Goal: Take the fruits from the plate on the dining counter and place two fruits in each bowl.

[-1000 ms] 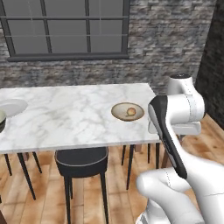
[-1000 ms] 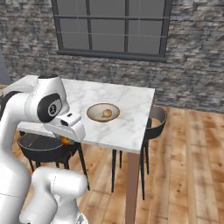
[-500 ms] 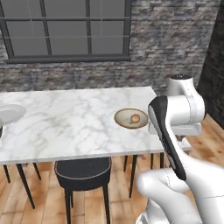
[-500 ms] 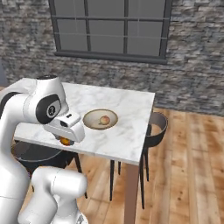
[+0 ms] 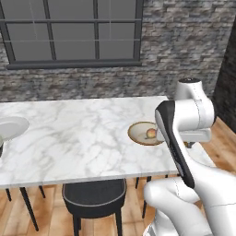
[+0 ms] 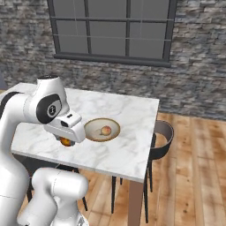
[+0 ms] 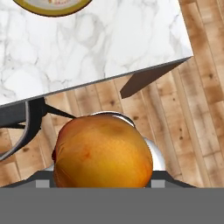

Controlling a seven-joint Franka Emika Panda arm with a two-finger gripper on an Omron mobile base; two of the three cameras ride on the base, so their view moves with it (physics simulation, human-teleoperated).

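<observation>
My gripper (image 6: 66, 140) is shut on an orange fruit (image 6: 65, 142), held just outside the near edge of the dining counter (image 6: 128, 152), left of a tan bowl (image 6: 90, 132). In the hand view that orange fruit (image 7: 103, 151) hides the fingertips, and the bowl's rim (image 7: 52, 9) sits at the top edge over the marble counter (image 7: 96, 48). A pale peach fruit (image 6: 106, 130) lies alone in the bowl. In the left base view the bowl (image 5: 136, 134) with its fruit (image 5: 150, 133) sits beside my arm, and the grey-white plate (image 5: 11, 128) is at the counter's far left.
A dark round stool (image 5: 94, 198) stands under the counter's near side, and another (image 6: 161, 141) at its right end. The counter's corner and a wooden leg (image 7: 144, 81) lie below the hand, with wooden floor beyond. A brick wall with a window backs the counter.
The base has driven, so the whole scene shifted: the bowl now lies closer to my arm. The gripper still holds the orange fruit.
</observation>
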